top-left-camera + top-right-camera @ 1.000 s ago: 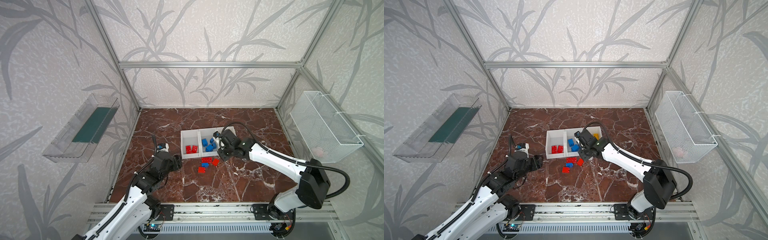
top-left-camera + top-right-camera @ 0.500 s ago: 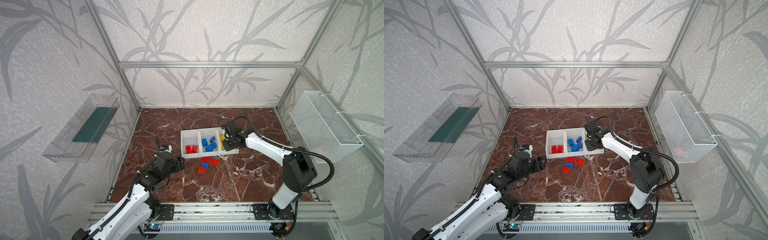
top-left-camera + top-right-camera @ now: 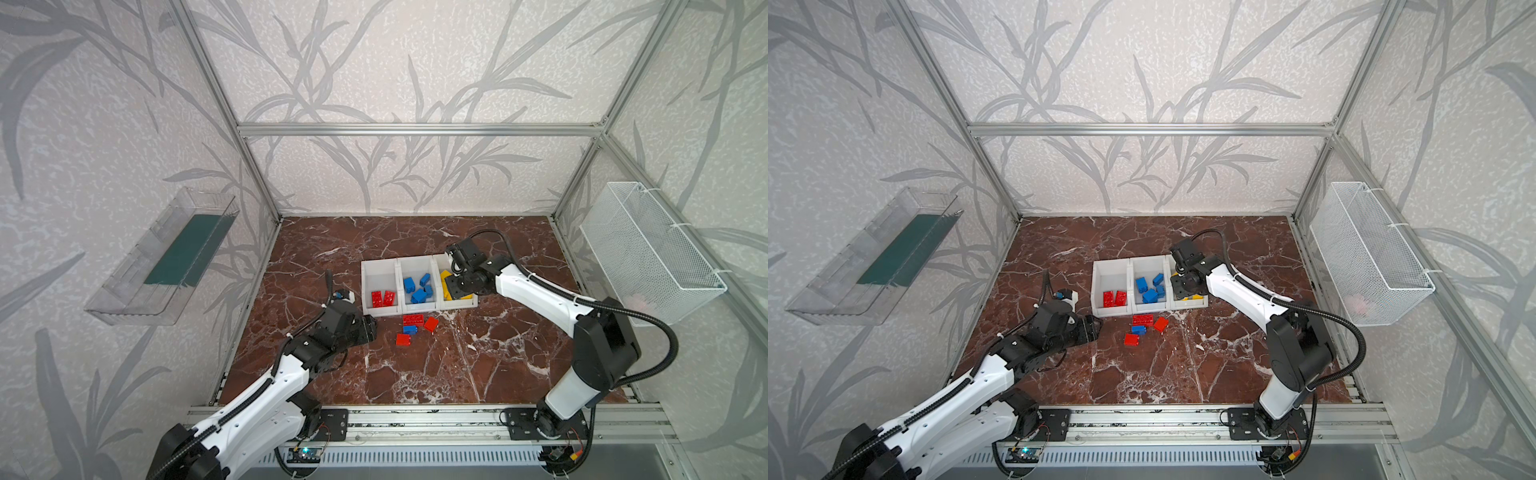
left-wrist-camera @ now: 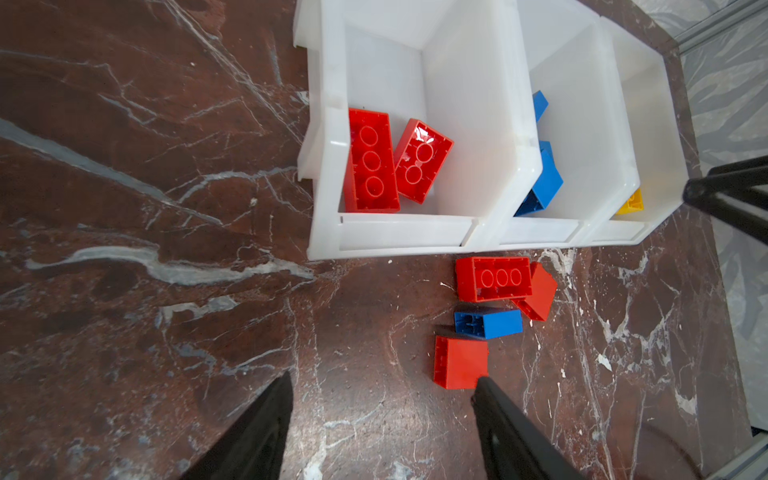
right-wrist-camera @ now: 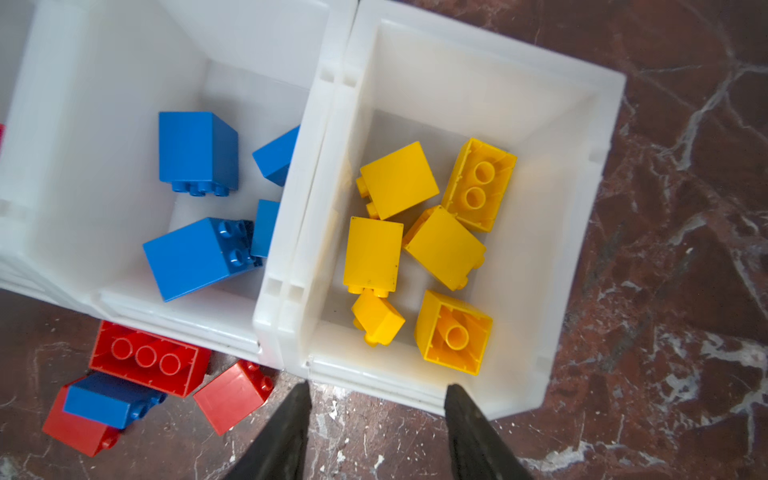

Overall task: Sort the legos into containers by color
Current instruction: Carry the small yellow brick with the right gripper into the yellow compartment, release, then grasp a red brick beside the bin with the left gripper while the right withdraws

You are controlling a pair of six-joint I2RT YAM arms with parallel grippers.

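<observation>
Marble tabletop (image 3: 498,365), three joined white bins (image 3: 419,309) mid-field. Right gripper (image 5: 378,385) hangs over the end bin, jaws apart, empty; likely just after a drop. Left gripper (image 4: 382,376) low, jaws apart, empty, aimed at the loose bricks (image 4: 492,277): three red, one blue, just before the bins. Right wrist view counts six yellow bricks (image 5: 444,247) in that bin; in both top views the right arm (image 3: 536,291) hides most.

Overhead shot, robot cell w/ red marble table (image 3: 1183,365). White bins (image 3: 1111,263), 3 in a row: red bricks (image 3: 1114,298) in left, blue bricks (image 3: 1149,289) in mid, yellow bricks (image 3: 1197,296) in right, mostly hidden by right gripper (image 3: 1185,291) above. Loose pile (image 3: 1142,328) just in front: 3 red, 1 blue. Left gripper (image 3: 1095,327) low, near pile's left.
</observation>
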